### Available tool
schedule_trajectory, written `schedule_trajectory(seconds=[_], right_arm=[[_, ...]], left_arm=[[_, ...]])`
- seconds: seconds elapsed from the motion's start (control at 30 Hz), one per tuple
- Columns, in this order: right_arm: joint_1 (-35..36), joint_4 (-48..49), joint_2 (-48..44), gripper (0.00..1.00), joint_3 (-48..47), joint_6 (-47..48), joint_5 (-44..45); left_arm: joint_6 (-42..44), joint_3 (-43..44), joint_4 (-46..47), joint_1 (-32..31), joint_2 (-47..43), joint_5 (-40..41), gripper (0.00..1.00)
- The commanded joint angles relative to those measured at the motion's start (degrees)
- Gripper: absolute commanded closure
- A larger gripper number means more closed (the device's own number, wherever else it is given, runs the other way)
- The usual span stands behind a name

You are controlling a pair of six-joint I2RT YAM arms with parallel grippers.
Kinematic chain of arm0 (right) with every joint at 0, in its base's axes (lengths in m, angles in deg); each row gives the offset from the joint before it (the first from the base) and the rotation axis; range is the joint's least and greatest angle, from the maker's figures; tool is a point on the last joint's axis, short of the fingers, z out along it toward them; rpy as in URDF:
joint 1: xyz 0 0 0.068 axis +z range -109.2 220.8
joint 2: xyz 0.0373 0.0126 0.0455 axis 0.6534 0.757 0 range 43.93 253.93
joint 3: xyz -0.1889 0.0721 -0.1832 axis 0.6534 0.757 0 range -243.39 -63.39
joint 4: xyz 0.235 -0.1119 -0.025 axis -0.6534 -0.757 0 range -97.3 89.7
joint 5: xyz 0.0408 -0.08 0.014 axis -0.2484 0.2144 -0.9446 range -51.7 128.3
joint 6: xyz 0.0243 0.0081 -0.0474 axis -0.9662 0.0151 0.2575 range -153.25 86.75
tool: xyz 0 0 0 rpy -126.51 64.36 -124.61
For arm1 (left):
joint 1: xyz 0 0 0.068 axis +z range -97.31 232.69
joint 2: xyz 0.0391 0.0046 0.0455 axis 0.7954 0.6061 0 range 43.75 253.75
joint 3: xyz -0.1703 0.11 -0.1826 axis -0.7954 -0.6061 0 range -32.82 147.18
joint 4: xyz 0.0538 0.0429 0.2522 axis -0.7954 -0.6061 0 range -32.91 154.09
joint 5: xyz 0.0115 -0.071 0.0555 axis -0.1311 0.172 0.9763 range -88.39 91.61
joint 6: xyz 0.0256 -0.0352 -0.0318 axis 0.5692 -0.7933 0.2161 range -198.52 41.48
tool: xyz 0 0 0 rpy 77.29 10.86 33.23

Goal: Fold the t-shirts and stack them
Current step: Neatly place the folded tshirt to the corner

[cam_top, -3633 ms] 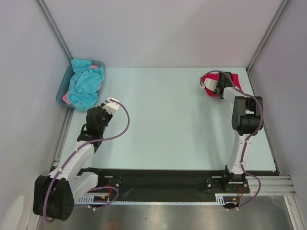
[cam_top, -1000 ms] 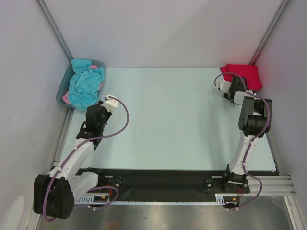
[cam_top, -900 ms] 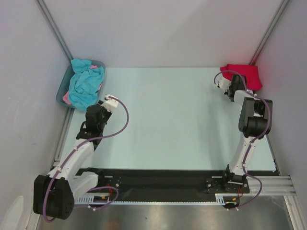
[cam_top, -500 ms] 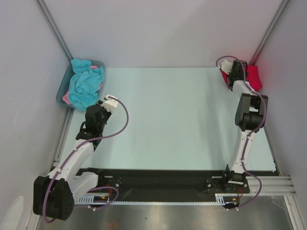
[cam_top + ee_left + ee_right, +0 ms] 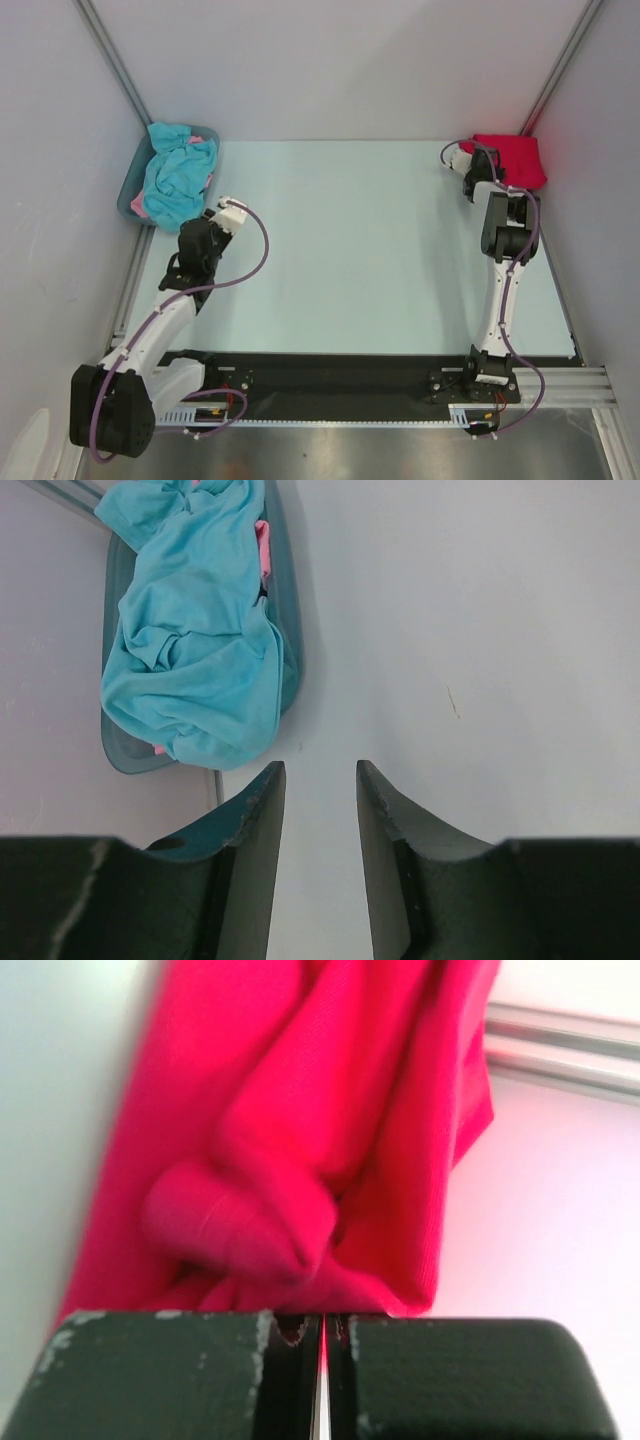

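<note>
Red shirt (image 5: 515,160) sits folded in a packet at the far right corner of the table (image 5: 350,230). Nothing's stacked; blue shirt (image 5: 195,650) and pink shirt (image 5: 262,540) lie in the tub (image 5: 115,755), far left. R gripper (image 5: 322,1320) is shut tight and looks to pinch the red shirt's edge. L gripper (image 5: 318,780) is half open, holds nothing. I think the packet runs left-right; can't tell where its neck points.

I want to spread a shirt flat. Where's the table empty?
The wide middle of the table is bare, all the way between the two far corners. Crowded spots: the far left corner, where the tub holds the turquoise t-shirt, and the far right corner, where the right gripper pinches the red t-shirt.
</note>
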Motion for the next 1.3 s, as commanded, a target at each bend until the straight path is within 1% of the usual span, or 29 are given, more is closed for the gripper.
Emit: schedule_trajectory(seconds=[0.0,0.1,0.3,0.47,0.57,0.73,0.83,0.93,0.97,1.03,1.07,1.1,1.2,1.27], right_arm=[[1.8,-6.2,-4.3,1.0,9.2,-0.2,-5.4],[2.5,-8.0,-8.6,1.0,12.2,-1.4,-7.2],[2.7,-8.6,-11.5,1.0,14.4,-1.4,-7.7],[2.7,-4.6,-14.5,1.0,15.1,-2.9,-8.8],[2.3,-0.9,-15.2,1.0,12.4,-5.2,-8.3],[1.1,0.8,-14.7,1.0,5.1,-7.1,-6.6],[0.5,0.3,-12.4,1.0,1.7,-5.9,-5.1],[-0.1,-0.2,-8.1,1.0,-3.9,-4.6,-3.1],[-0.2,-0.2,-6.4,1.0,-7.6,-4.4,-2.0],[-0.3,-0.5,-1.1,1.0,-11.5,-3.4,-0.8],[-0.1,-1.1,0.7,1.0,-15.7,-3.1,0.4],[-0.1,-2.5,4.7,1.0,-18.1,-2.8,0.6],[0.3,-5.0,10.0,1.0,-24.1,-2.2,1.3],[1.1,-5.6,13.5,1.0,-24.9,-1.9,1.5]], left_arm=[[0.8,0.5,2.2,0.6,1.2,1.2,0.6],[0.9,0.5,2.7,0.6,1.5,1.7,0.6],[1.1,-0.6,3.2,0.6,0.5,1.8,0.59],[1.2,-1.2,3.5,0.8,-0.7,2.0,0.59],[1.4,-1.6,4.0,0.8,-0.9,2.1,0.59],[1.3,-1.7,4.2,0.9,-0.8,2.1,0.59],[1.4,-1.9,4.3,0.9,-0.7,2.1,0.59],[1.4,-2.1,4.6,1.0,-0.7,2.0,0.59],[1.3,-2.1,4.6,1.0,-0.5,2.0,0.59],[1.3,-2.1,4.5,1.0,-0.5,2.0,0.59],[1.4,-2.2,4.5,1.0,-0.6,1.9,0.59],[1.5,-2.5,4.5,1.1,-0.6,2.0,0.59],[1.5,-2.7,4.6,1.2,-0.7,1.9,0.59],[1.6,-2.5,4.5,1.3,-0.5,2.0,0.59]])
